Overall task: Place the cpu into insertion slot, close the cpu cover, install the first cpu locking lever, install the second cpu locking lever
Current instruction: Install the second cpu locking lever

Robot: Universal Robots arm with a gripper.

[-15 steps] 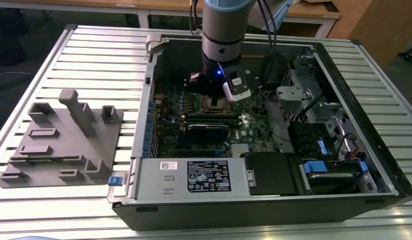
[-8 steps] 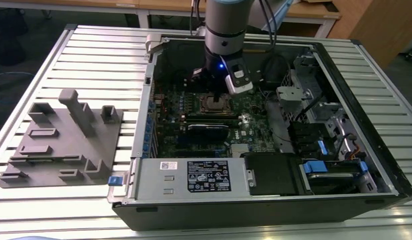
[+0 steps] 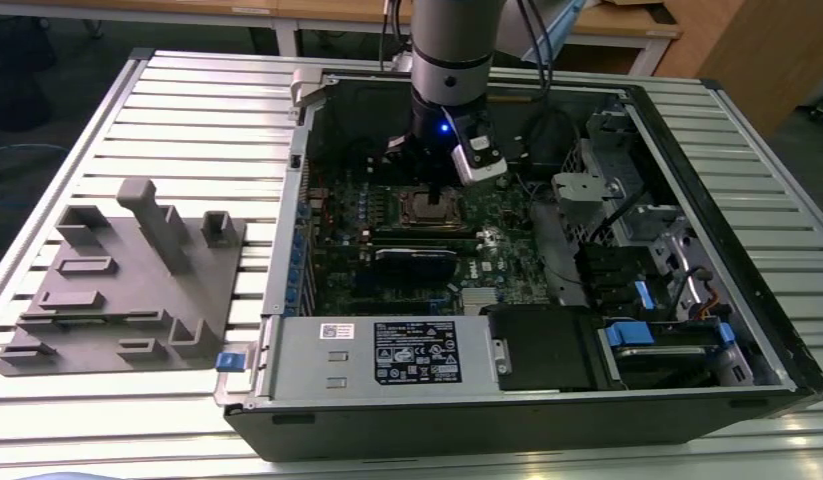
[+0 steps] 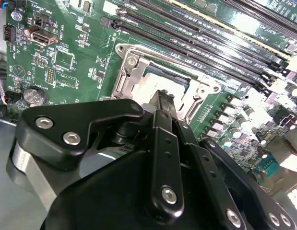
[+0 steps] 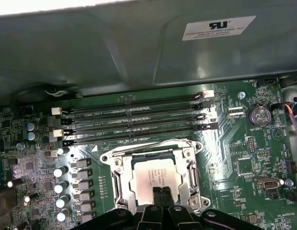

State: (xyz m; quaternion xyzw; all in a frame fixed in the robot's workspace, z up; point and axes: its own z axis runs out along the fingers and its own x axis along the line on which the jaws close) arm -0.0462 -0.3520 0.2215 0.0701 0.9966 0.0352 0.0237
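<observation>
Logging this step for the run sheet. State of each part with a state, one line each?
cpu: lying flat in the socket, metal top up.
insertion slot: occupied by the cpu.
cpu cover: down around the cpu, chip showing through its window.
tool: fingers together, tips just over the cpu's near edge, holding nothing.
computer case: side panel off, motherboard exposed.
memory slots: all vacant but one.

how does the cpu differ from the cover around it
The cpu is a solid, pale, printed square; the cover is an open silvery frame with a window. The cpu sits inside that window, while the cover rings it and reaches farther out over the slot. The tool has its tips over the cpu's edge, not the cover. Both are square, metallic and lie flat on the green board.
</observation>
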